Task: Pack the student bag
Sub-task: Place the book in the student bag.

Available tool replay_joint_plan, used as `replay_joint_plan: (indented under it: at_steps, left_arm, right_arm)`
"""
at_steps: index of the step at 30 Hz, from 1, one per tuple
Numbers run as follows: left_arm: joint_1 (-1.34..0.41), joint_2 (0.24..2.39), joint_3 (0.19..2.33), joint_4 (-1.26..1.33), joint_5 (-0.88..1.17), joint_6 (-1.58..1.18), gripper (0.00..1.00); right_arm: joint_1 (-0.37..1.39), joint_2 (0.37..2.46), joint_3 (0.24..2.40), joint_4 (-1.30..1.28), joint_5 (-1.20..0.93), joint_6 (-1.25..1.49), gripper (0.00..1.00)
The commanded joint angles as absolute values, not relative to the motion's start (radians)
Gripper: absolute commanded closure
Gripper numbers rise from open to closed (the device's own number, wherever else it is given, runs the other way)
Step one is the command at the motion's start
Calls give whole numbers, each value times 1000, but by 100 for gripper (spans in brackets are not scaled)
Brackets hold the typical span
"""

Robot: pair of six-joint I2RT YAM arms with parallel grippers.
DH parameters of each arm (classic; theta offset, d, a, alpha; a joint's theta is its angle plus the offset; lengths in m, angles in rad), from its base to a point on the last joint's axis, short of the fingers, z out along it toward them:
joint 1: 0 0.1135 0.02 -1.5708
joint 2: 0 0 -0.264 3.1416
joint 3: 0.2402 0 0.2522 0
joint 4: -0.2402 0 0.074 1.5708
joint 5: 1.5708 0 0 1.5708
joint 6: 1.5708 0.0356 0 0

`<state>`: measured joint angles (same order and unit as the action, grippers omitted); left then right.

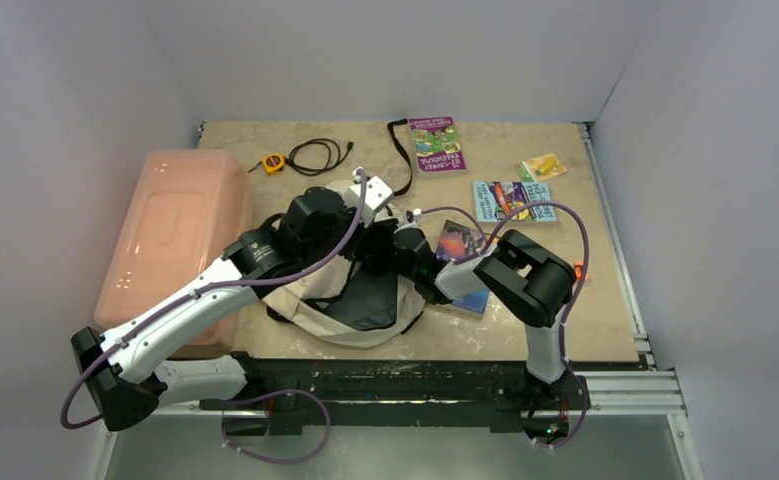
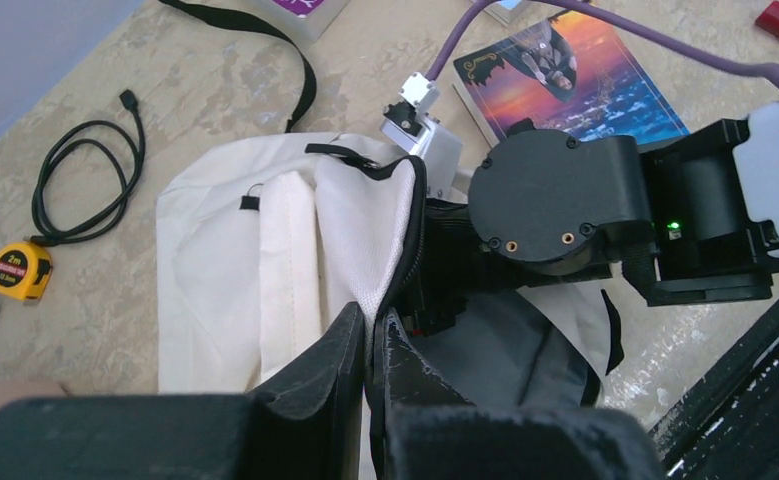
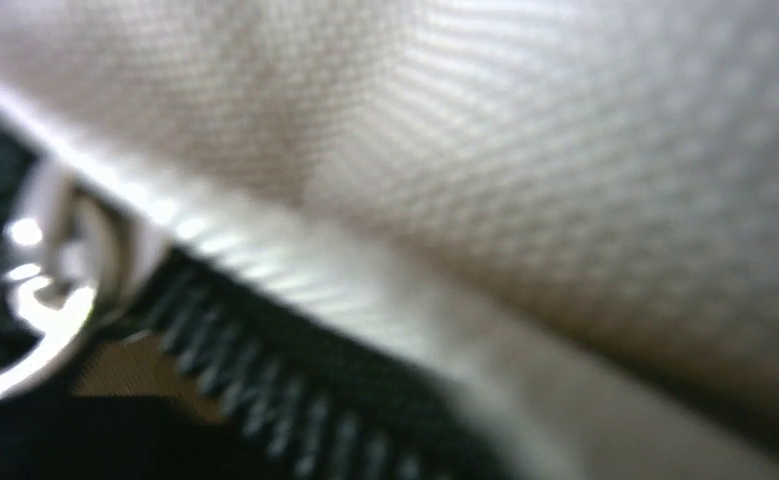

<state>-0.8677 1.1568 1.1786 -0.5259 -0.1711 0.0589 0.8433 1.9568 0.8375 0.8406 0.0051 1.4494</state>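
Cream canvas: opening the bag [image 2: 215, 250]. Clamped on its rim with left gripper [image 2: 370, 345]; nosing at zipper [image 3: 265, 400] with right gripper [image 2: 443, 285], finger state untellable. Next, probably: widen mouth, load book [image 2: 585, 90].

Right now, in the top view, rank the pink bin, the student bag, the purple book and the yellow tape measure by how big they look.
1. pink bin
2. student bag, though the arms cover part of it, so how far it trails the bin is unsure
3. purple book
4. tape measure, by far the smallest
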Motion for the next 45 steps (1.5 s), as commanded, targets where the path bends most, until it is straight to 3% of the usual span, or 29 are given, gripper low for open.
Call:
replay_joint_plan:
  at_steps: [1, 6, 13, 19, 25, 29, 34, 36, 37, 42, 43, 44, 45]
  left_arm:
    - [-841, 1088, 1168, -401, -197, 29, 100]
    - [-840, 1093, 1163, -405, -205, 32, 100]
    - [-840, 1117, 1175, -426, -183, 8, 100]
    - [-841, 1133, 1178, -435, -191, 8, 100]
    - [-846, 1165, 1180, -451, -226, 16, 100]
    - [-854, 1186, 1182, -457, -248, 23, 100]
    - [-855, 1173, 1182, -415, -154, -22, 100]
    - [-854, 1163, 1180, -400, -100, -42, 100]
    - [-854, 1157, 1175, -390, -80, -48, 100]
    - [-855, 1143, 1148, -365, -49, -50, 100]
    - [-854, 1142, 1143, -362, -59, -46, 100]
    - [-854, 1142, 1140, -361, -74, -43, 100]
    - [-854, 1143, 1138, -366, -119, -42, 100]
  right_arm:
    - [839, 1904, 845, 765, 2, 1403, 47]
    - [838, 1774, 818, 540, -81, 1243, 21]
    - [834, 1629, 877, 133, -145, 965, 6]
    - [834, 1462, 883, -58, -154, 797, 6]
    - [773, 1231, 910, -335, -30, 660, 8]
    - [664, 1133, 877, -330, -215, 559, 6]
    - [664, 1237, 833, -95, -366, 682, 7]
    - [690, 1316, 826, 86, -444, 802, 14]
    - [712, 1346, 852, 118, -429, 829, 6]
    - [794, 1436, 1041, 24, -262, 831, 5]
    - [795, 1431, 1046, 13, -243, 849, 13]
    - [798, 1411, 1038, 4, -212, 855, 13]
    - [799, 1383, 1010, -25, -180, 866, 23]
